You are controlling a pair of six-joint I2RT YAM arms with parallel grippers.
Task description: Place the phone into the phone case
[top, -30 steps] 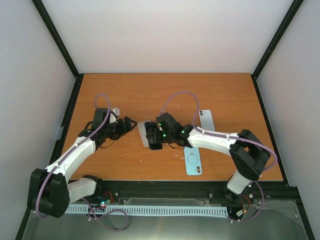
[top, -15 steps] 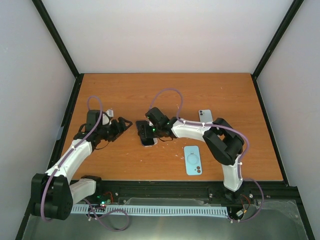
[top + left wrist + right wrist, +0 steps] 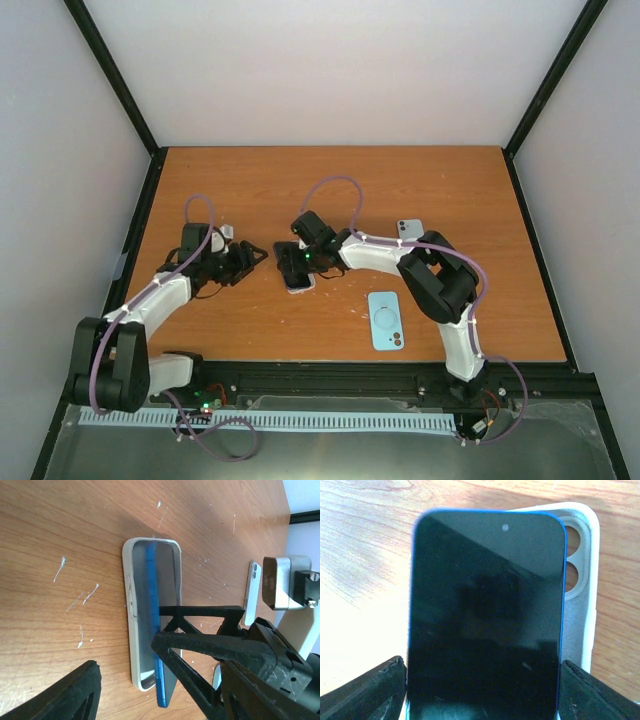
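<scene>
Over the last second the right end effector (image 3: 297, 263), now opening around the blue phone (image 3: 485, 605), has swung left and come down. The phone now leans with one long edge inside the white case (image 3: 131, 605) on the bench (image 3: 400, 180), so seating looks begun but not finished. The left end effector (image 3: 252, 263) waits just beside the case, fingers apart and empty. I count one blue phone, one white case, one pale phone (image 3: 410, 229) lying apart, one light-blue ringed cover (image 3: 387, 320), and two arms.

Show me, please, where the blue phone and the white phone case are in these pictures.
blue phone (image 3: 485, 615): right wrist view, middle of its dark screen.
white phone case (image 3: 130, 605): left wrist view, on its long outer side wall.
</scene>
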